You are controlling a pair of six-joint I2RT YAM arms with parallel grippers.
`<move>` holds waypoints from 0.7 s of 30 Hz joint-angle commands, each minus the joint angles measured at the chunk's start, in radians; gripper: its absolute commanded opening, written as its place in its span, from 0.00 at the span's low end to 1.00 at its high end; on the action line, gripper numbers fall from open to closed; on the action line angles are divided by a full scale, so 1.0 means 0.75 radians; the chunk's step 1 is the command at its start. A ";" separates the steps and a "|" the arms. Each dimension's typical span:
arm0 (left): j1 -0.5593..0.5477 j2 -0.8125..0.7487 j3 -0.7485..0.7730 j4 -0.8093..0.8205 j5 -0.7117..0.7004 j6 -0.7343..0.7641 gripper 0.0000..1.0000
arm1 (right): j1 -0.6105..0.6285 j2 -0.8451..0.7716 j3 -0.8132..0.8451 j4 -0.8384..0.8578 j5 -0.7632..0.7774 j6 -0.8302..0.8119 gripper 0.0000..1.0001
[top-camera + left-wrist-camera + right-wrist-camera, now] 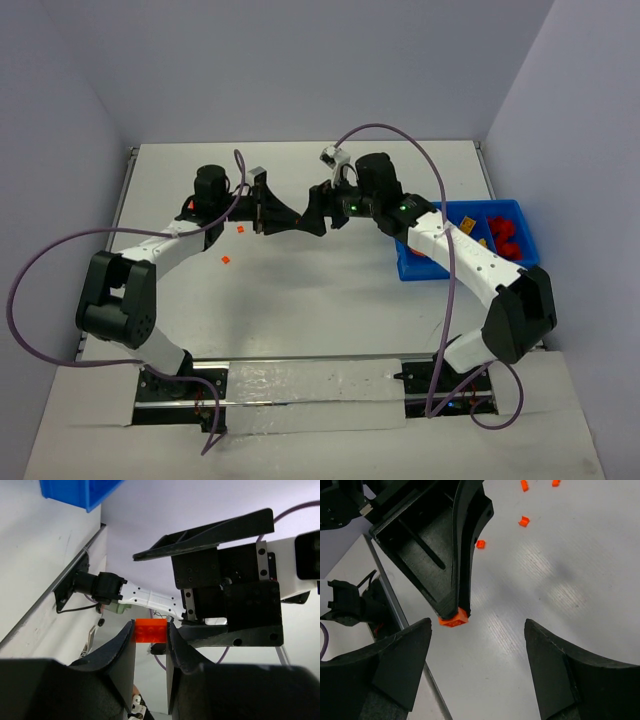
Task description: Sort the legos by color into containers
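Observation:
My left gripper (151, 626) is shut on a small orange lego (150, 631), held above the table. From the right wrist view the same orange lego (454, 618) sticks out of the left gripper's fingertips (455, 597). My right gripper (477, 625) faces it, open and wide, with the lego just beyond its left finger and nothing between its jaws. From above, the left gripper (290, 220) and right gripper (316, 210) meet tip to tip over the table's middle. The blue bin (415, 268) of containers sits at the right, with red legos (505, 236) in it.
Loose orange legos (241, 229) (225, 260) lie on the white table below the left arm; several more orange legos (480, 544) (523, 521) show in the right wrist view. The table's metal edge rail (400, 615) runs close by. The right arm crosses over the bin's left end.

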 commanded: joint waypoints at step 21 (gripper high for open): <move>0.015 -0.041 -0.037 0.144 0.009 -0.022 0.40 | 0.036 -0.014 0.056 0.068 -0.028 0.001 0.07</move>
